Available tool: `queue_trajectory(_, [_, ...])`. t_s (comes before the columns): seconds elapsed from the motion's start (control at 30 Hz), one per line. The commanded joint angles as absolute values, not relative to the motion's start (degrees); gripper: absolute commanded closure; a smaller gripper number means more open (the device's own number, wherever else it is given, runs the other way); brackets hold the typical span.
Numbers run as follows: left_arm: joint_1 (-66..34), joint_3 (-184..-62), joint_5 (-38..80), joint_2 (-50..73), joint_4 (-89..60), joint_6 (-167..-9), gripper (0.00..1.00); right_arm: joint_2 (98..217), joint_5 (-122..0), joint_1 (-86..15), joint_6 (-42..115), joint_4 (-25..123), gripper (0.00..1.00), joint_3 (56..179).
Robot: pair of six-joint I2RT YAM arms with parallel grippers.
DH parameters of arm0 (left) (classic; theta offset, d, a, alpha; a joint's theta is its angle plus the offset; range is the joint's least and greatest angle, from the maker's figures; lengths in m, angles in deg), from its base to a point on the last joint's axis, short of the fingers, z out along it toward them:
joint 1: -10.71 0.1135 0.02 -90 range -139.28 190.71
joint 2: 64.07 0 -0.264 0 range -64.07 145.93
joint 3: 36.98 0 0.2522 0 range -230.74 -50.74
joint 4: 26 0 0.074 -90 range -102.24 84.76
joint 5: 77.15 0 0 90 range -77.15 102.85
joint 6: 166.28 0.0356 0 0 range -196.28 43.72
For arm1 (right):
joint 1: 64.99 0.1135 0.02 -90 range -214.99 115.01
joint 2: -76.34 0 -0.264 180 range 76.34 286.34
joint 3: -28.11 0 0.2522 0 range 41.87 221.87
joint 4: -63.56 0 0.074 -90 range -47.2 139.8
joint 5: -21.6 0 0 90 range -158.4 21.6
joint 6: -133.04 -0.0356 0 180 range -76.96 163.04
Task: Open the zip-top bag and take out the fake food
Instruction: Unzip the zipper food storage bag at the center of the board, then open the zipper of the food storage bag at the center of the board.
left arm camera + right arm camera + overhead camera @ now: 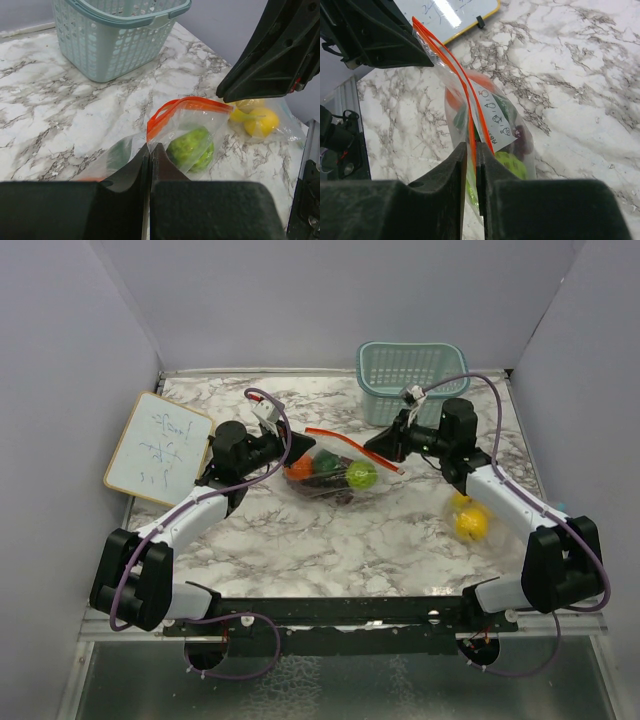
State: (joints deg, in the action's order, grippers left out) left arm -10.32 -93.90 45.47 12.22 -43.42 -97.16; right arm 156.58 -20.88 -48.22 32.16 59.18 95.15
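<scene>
To the right of the zip-top bag (335, 478) and nearer the arm bases, a smooth, rounded yellow lemon (472, 523) lies on the desk (330, 560), a glossy white top veined in grey like marble. A yellow banana (459, 501) touches the lemon on the side toward the bag, and a crinkled clear film seems to cover both.

The bag lies mid-desk. It is thin, wrinkled, see-through plastic with a bright orange zip strip (440, 55) along its mouth and a white paper label (492, 117) inside. Through the plastic show a knobbly round lime (361, 474) at the bag's right end, a smooth orange (301, 468) at its left end and a dark green piece (326, 462) between them. A dark purple lump beside the label looks like the grape bunch (520, 135). These four pieces of fake food sit inside the bag; the lemon and banana lie outside it.

The left jaws, matte black and wedge-shaped, are pressed together on the clear plastic at the bag's left edge, and the left fingers (125, 175) meet with only film between them. The right jaws are almost closed, pinching the zip strip at the bag's right side, with the right fingers (447, 170) on either side of it.

Left of the bag lies a flat rectangular whiteboard (155, 445) with a pale frame and handwriting on it. Beyond the bag, to its far right, stands a teal plastic basket (410, 390) with perforated mesh walls.
</scene>
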Motion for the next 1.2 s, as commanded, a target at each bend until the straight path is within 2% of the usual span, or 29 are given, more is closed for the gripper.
queue_trajectory(0.0, [-10.56, -94.54, 47.36, 11.51, -44.15, -96.93, 1.00, 156.56, -19.67, -47.64, 31.25, 62.36, 0.92, 92.87])
queue_trajectory(0.13, [-10.57, -94.81, 47.02, 11.67, -43.65, -96.60, 1.00, 156.31, -19.21, -47.52, 31.03, 62.55, 0.95, 91.71])
queue_trajectory(0.47, [-10.57, -94.52, 46.10, 11.73, -43.20, -96.14, 1.00, 156.39, -17.37, -46.57, 30.70, 62.69, 0.89, 90.61])
queue_trajectory(0.5, [-10.56, -94.51, 45.96, 11.76, -43.06, -96.19, 1.00, 156.36, -17.08, -46.47, 30.73, 62.70, 0.86, 90.35])
queue_trajectory(0.6, [-10.55, -94.68, 45.81, 11.94, -42.76, -96.13, 1.00, 156.02, -16.84, -46.28, 30.63, 62.96, 0.64, 89.58])
queue_trajectory(0.7, [-10.56, -94.63, 45.81, 12.02, -42.74, -96.16, 1.00, 155.54, -17.36, -46.23, 30.90, 62.90, 0.63, 88.96])
queue_trajectory(0.8, [-10.63, -94.70, 45.81, 11.96, -42.80, -96.39, 1.00, 155.89, -17.34, -46.18, 31.07, 62.56, 0.71, 88.82])
queue_trajectory(0.87, [-10.62, -94.73, 45.96, 11.87, -42.90, -96.61, 1.00, 156.18, -17.81, -46.18, 31.17, 62.62, 0.71, 88.81])
queue_trajectory(1.07, [-10.66, -94.85, 46.84, 11.14, -42.44, -96.58, 1.00, 157.19, -22.24, -46.18, 34.22, 59.92, 0.49, 91.81])
queue_trajectory(1.17, [-10.69, -94.47, 47.53, 10.84, -42.92, -96.84, 1.00, 158.56, -23.56, -46.18, 36.37, 58.44, 0.45, 94.66])
